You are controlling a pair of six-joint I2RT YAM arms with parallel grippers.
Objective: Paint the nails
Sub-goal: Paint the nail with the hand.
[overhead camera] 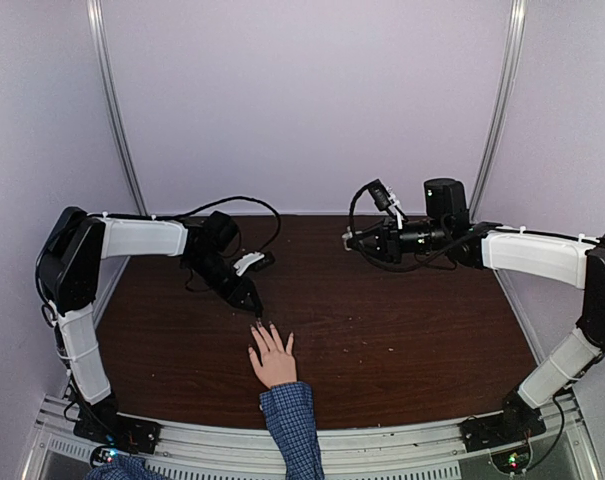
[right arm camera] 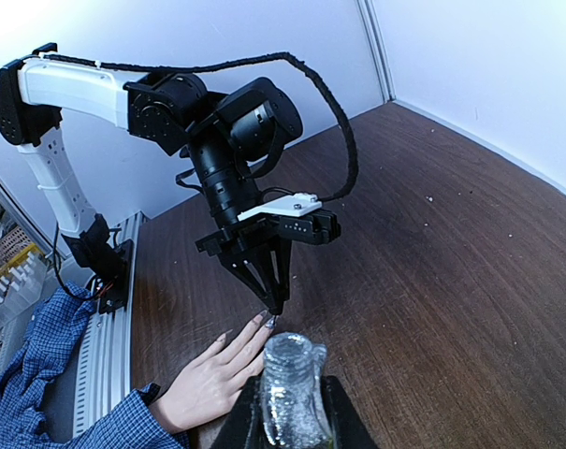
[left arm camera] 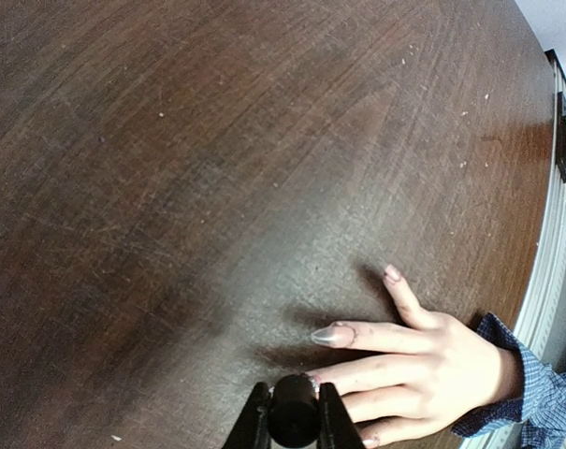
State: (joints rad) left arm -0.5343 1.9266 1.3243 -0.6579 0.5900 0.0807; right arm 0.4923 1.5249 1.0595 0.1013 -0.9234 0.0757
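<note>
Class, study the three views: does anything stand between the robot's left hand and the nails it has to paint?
Nothing visible does. The left hand, shut on a black cap, hangs just above the nails, which lie uncovered on the table. The right hand holds a glass bottle well off to the side.

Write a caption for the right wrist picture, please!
Left gripper points down at a fingernail of the spread hand; right gripper holds a clear bottle.
</note>
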